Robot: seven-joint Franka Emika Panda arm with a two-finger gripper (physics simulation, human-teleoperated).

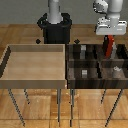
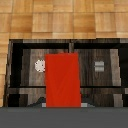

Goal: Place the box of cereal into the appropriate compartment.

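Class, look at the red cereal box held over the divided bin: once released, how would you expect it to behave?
The cereal box looks thin, flat and tall, so it will probably tip over rather than stand. Its straight edges in the gripper suggest stiffness, not floppiness. Flat faces mean it should not roll in the dark bin.

Lighting: even, moderately bright, soft, no glare. Shadows: faint, beneath bin legs on wooden floor (image 1: 30, 107). Quality: both renders low-resolution, pixelated, edges soft. Dark bin (image 2: 15, 67) interior dim; detail there indistinct. No edge distortion.
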